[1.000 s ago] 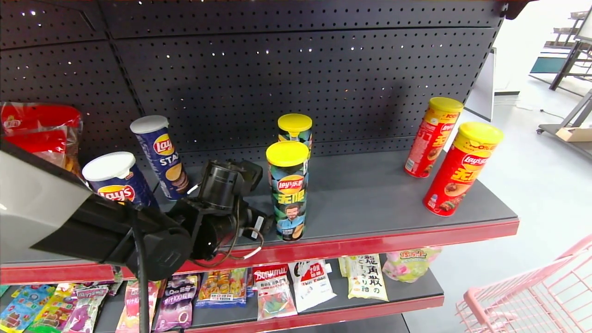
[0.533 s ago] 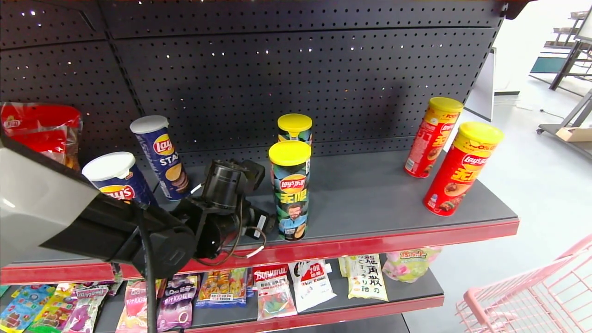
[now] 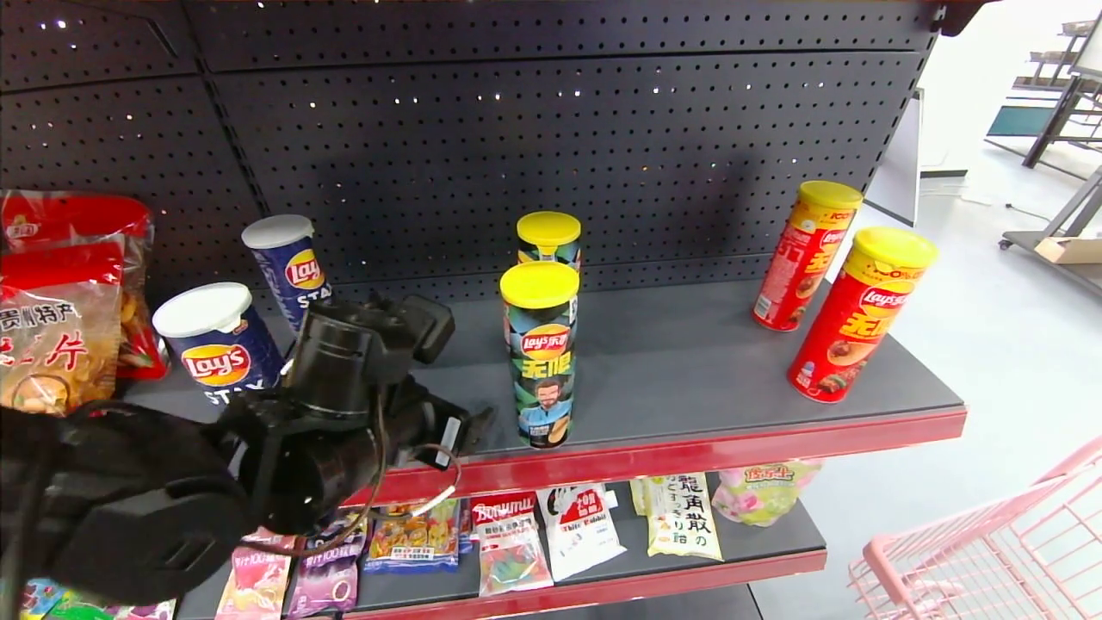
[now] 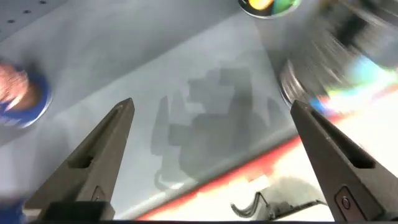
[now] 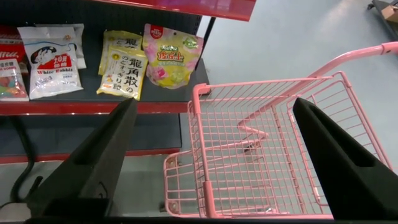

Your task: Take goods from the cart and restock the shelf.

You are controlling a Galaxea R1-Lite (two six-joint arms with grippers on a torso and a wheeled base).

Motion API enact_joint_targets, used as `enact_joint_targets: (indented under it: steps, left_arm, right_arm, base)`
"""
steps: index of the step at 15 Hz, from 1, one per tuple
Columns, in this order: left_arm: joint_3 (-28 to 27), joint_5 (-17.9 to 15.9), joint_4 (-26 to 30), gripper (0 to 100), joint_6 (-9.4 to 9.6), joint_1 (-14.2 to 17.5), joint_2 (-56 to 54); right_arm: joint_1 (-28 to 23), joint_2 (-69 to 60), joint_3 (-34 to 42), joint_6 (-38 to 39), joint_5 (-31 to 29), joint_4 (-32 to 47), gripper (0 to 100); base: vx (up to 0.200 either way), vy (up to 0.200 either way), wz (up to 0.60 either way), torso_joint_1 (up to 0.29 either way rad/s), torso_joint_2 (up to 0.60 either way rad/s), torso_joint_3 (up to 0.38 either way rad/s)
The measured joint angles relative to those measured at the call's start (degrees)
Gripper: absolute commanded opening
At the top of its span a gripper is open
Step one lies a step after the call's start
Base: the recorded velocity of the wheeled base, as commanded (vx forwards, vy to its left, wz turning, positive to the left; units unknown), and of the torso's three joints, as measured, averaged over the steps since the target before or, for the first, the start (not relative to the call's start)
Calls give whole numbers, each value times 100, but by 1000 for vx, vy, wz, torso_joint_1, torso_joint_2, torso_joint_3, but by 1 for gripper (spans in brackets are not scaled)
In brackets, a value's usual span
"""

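**Both grippers open, nothing held; cans standing on the top shelf**

- The left gripper (image 4: 212, 104) has its jaws spread wide with nothing between them. It hangs over the near edge of the top shelf (image 3: 680, 370), above the grey deck and the red front lip.
- In the head view it sits just left of the near green can (image 3: 541, 357). There is a small gap between them, so no contact.
- The near green can has a yellow lid and stands upright in the middle of the shelf, close to the front lip. The far green can (image 3: 549, 237) stands straight behind it, by the pegboard back (image 3: 516, 129).
- On the left side are two cans with white lids: the near blue can (image 3: 215, 344) and the far blue can (image 3: 288, 258). The left arm covers the lower part of the far one.
- At the right end are two cans with yellow lids: the near red can (image 3: 861, 314) and the far red can (image 3: 805, 254), one behind the other.
- The snack bags (image 3: 60, 319) are at the far left of the same shelf, just beside the near blue can.
- The right gripper (image 5: 214, 102) also has its jaws spread wide and holds nothing. It hangs above the pink cart (image 5: 267, 81).
- The pink cart stands on the floor at the near right, by the right end of the shelving.
- The packets (image 3: 508, 542) lie in a row on the lower shelf (image 5: 93, 107).
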Motion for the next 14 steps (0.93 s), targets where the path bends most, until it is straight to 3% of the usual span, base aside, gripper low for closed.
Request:
enact_joint_targets:
  steps: [3, 5, 7, 10, 11, 14]
  left_arm:
    - [695, -5, 268, 100, -4, -116, -1128]
    - [1012, -2, 767, 100, -4, -127, -2024]
    - [1143, -2, 1833, 100, -4, -94, -3096]
    - [997, -2, 4122, 100, -23, 80, -4951]
    - [859, -2, 4726, 100, -91, 325, -5521]
    - [645, -29, 5872, 100, -306, 1825, -6682]
  right_arm:
    - [12, 55, 23, -5, 83, -4, 100]
    - [9, 22, 21, -2, 149, -6, 100]
    - [4, -88, -73, -2, 151, -6, 100]
    - [0, -217, -206, -2, 99, -9, 100]
    - [-2, -269, -219, 0, 100, -6, 100]
    - [0, -400, -250, 378, 283, -66, 100]
  base:
    - [0, 0, 0, 0, 0, 0]
    - [0, 0, 0, 0, 0, 0]
    - [0, 0, 0, 0, 0, 0]
    - [0, 0, 0, 0, 0, 0]
    - [0, 0, 0, 0, 0, 0]
    - [0, 0, 0, 0, 0, 0]
